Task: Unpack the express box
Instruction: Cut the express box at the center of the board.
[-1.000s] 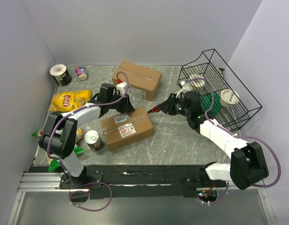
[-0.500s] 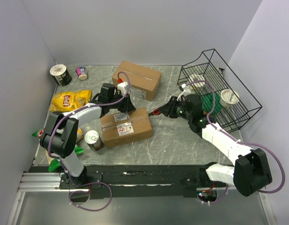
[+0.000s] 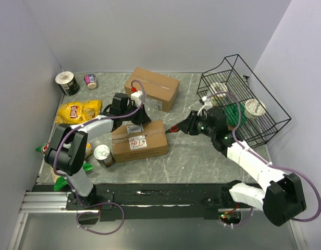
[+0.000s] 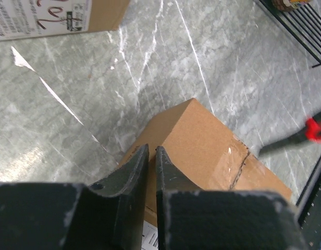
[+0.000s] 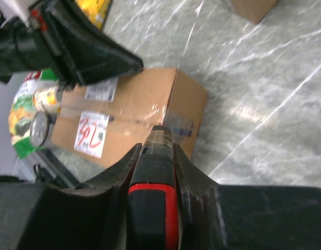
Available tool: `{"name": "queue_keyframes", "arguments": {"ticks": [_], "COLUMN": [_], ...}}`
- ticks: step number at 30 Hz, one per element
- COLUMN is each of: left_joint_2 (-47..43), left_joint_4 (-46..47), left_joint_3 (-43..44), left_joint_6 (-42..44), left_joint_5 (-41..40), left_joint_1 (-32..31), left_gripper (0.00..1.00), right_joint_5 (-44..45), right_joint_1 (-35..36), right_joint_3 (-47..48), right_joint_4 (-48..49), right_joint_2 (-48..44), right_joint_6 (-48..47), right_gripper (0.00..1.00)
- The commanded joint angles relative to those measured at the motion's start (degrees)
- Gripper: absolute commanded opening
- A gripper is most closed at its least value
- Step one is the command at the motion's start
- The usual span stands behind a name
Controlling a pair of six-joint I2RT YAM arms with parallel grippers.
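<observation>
Counter (image 3: 197,156): grey marbled stone, smooth and glossy, flat.
Can (image 3: 103,154): metal cylinder, upright, silver top; it stands just beside the near left corner of the express box.
Express box (image 3: 139,143): closed brown cardboard carton near the middle of the counter, left of centre. Clear glossy tape runs along the top seam. The top carries two white labels, one with red handwriting. What it contains cannot be seen.
Right claw (image 5: 156,149): clamped on a cutter (image 5: 151,174), a slim tool with a black body and red trim. The tool tip sits at the right end of the express box, at its upper edge.
Left claw (image 4: 151,150): narrow, the two dark fingers almost together with only a thin slit, cardboard between them. It pinches the far edge of the express box.
Crisp bag (image 3: 77,111): yellow, crinkled foil, lying flat near the left wall.
Wire basket (image 3: 267,127): black open mesh, tilted, at the right. It holds a white lidded cup (image 3: 254,108), a second pale cup (image 3: 218,87) and a green item (image 3: 234,112).
Second carton (image 3: 155,88): closed brown cardboard with a white label, at the far middle.
Far left corner: a dark-patterned tub (image 3: 66,82) and a small pink-banded cup (image 3: 90,80).
</observation>
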Motion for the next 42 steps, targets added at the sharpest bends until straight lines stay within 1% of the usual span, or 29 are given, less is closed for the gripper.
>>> {"name": "queue_keyframes", "arguments": {"ticks": [1,9,13,15,18,20,21,22,23,24,25,26,27,28,29,31,32,33,34,35,36,37,38,39,40,42], "left_joint_2": [3.25,3.16,2.72,2.29,1.15,0.0,-1.66,-2.72,-3.86,-5.96,-6.85,-7.73,-8.95,-9.23,-9.58,-10.89,-11.6,-12.91,-13.44,-14.06,-15.98,-17.22,-18.79,-18.55,-17.76,-14.25], "left_joint_4": [-7.16,-6.99,-7.16,-7.51,-8.92,-10.15,-12.24,-12.7,-13.31,-15.14,-16.64,-18.48,-21.2,-29.06,-32.79,-40.96,-42.13,-42.58,-42.76,-41.54,-38.75,-31.58,-28.55,-26.26,-25.63,-22.65], "left_joint_3": [-2.98,-3.07,-2.89,-2.72,-0.88,2.19,3.77,6.83,8.34,10.01,12.46,13.45,14.5,16.16,16.61,14.96,13.56,10.32,8.55,6.62,1.55,-0.85,-3.05,-5.42,-5.44,-5.18], "left_joint_6": [1.69,1.43,1.95,2.48,3.88,6.68,8.0,9.15,12.29,14.06,16.34,22.54,26.61,30.65,39.83,47.62,53.92,56.25,60.53,62.49,62.86,63.21,64.0,64.87,68.28,70.59], "left_joint_5": [-9.23,-9.75,-10.37,-10.98,-10.38,-7.23,-5.38,-1.71,-0.02,1.65,6.2,8.07,9.65,12.02,12.74,11.96,10.21,9.33,8.62,5.57,3.1,2.64,3.25,3.17,2.82,-0.77], "left_joint_1": [0.51,0.51,0.42,0.42,0.42,0.51,0.51,0.42,0.07,-0.45,-1.07,-2.99,-4.23,-5.63,-8.51,-11.87,-15.28,-16.96,-18.55,-21.87,-23.73,-25.23,-25.59,-26.2,-27.6,-28.75], "left_gripper": [0.02,0.01,0.01,0.01,0.02,0.3,0.41,0.56,0.61,0.71,0.78,0.8,0.8,0.8,0.8,0.78,0.78,0.77,0.75,0.74,0.74,0.74,0.74,0.74,0.74,0.73], "right_joint_5": [-5.84,-6.72,-6.28,-5.15,-3.74,-3.12,-2.77,-2.07,-1.89,-1.8,-1.54,-0.84,-0.66,-0.57,-0.74,-1.27,-1.27,-1.1,-1.27,-1.45,-1.71,-1.71,-1.71,-1.97,-1.98,-2.06], "right_joint_1": [1.99,2.16,2.07,1.73,-0.38,-1.87,-2.4,-2.84,-3.37,-4.51,-5.21,-5.83,-7.92,-8.99,-10.48,-14.16,-14.97,-15.76,-17.42,-18.13,-18.66,-19.71,-20.24,-20.77,-21.13,-22.18], "right_joint_3": [-0.96,-1.14,0.44,2.11,5.27,8.68,9.49,10.11,10.81,11.08,11.25,11.52,11.61,11.69,11.87,12.31,12.92,13.27,13.54,14.06,14.15,14.42,14.42,14.33,14.07,13.89], "right_joint_4": [-6.61,-8.46,-13.02,-16.89,-18.74,-19.71,-19.8,-20.06,-20.07,-20.24,-20.42,-20.5,-20.33,-20.16,-19.72,-18.31,-17.79,-17.43,-16.39,-16.03,-15.67,-15.32,-15.23,-15.14,-15.49,-16.02], "right_joint_2": [-3.21,-4.97,-7.5,-9.0,-11.47,-11.3,-11.3,-11.38,-11.56,-11.65,-11.65,-11.74,-11.65,-11.39,-11.21,-10.07,-9.72,-9.28,-8.75,-8.57,-8.14,-8.13,-8.05,-7.96,-7.96,-8.04], "right_joint_6": [0.32,-0.11,-3.0,-4.41,-7.49,-10.04,-11.09,-12.75,-13.47,-14.61,-14.96,-15.32,-15.23,-15.06,-14.97,-14.62,-14.7,-14.79,-14.79,-14.88,-15.4,-15.49,-15.58,-15.41,-15.23,-14.54], "right_gripper": [0.0,0.0,0.0,0.0,0.0,0.0,0.0,0.0,0.0,0.0,0.0,0.0,0.0,0.0,0.0,0.0,0.0,0.0,0.0,0.0,0.0,0.0,0.0,0.0,0.0,0.0]}}
